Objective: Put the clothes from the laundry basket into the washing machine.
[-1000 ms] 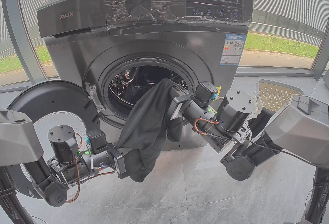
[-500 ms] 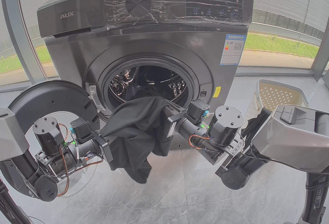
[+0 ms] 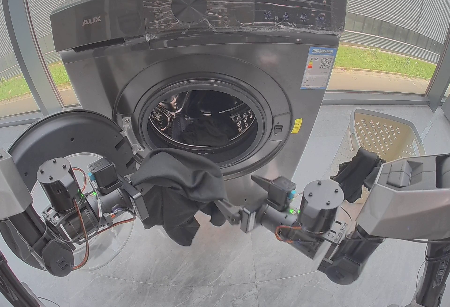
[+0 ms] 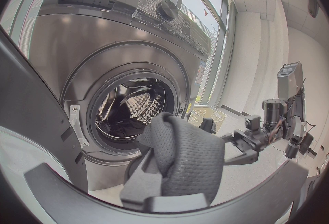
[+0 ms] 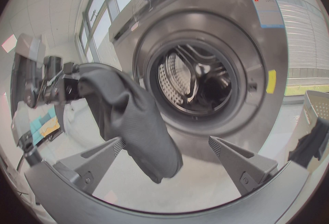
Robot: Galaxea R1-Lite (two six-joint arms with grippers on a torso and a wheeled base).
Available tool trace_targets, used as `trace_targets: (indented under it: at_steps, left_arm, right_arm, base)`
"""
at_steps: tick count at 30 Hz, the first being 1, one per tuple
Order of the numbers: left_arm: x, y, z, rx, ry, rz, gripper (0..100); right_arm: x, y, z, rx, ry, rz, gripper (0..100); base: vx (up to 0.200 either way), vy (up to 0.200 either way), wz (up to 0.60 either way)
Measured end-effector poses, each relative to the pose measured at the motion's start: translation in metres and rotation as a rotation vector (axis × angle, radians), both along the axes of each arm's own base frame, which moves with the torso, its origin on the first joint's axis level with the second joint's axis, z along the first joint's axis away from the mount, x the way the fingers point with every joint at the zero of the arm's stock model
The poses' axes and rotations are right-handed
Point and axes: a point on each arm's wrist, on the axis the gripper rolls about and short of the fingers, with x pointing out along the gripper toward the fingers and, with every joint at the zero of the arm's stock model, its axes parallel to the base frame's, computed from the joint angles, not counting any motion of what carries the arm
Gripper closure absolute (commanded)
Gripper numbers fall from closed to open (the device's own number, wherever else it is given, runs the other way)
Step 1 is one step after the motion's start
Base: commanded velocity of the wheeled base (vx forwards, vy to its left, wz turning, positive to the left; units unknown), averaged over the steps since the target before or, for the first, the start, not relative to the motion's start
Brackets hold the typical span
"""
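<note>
left gripper (image 3: 143, 193) is clamped on a dark garment (image 3: 180, 188). the bunched cloth hangs off it in front of the washing machine (image 3: 201, 59), just below the port rim and outside the drum (image 3: 161, 118). right gripper (image 3: 241, 195) is wide open with jaws spread, holding nothing, just beside the garment's right edge; can't tell if its lower finger touches the cloth. door (image 3: 65, 139) is swung fully open to the robot's left, behind the left arm. dark clothing (image 3: 206, 133) lies at the bottom of the drum. laundry basket (image 3: 389, 129) sits on the tiled floor (image 3: 243, 265) right of the machine, with another dark piece (image 3: 356, 171) draped over its near rim.
</note>
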Motion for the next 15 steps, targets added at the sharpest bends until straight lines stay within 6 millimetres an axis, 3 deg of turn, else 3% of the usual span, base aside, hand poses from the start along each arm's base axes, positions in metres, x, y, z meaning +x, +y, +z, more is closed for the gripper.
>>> trace_targets:
  at_steps: [8,11,15]
  left_arm:
    - [-0.002,0.004,0.002,-0.001,-0.004,0.024,100]
    - [-0.002,0.006,0.002,-0.001,-0.003,0.032,100]
    - [-0.003,0.007,0.002,0.002,-0.002,0.045,100]
  right_arm:
    - [-0.058,-0.047,-0.023,-0.182,0.181,0.03,0]
    - [-0.076,-0.064,-0.023,-0.219,0.222,0.035,0]
    - [-0.085,-0.08,-0.016,-0.225,0.23,0.009,0]
  base:
    - [0.0,0.0,0.0]
    - [0.0,0.0,0.0]
    - [0.0,0.0,0.0]
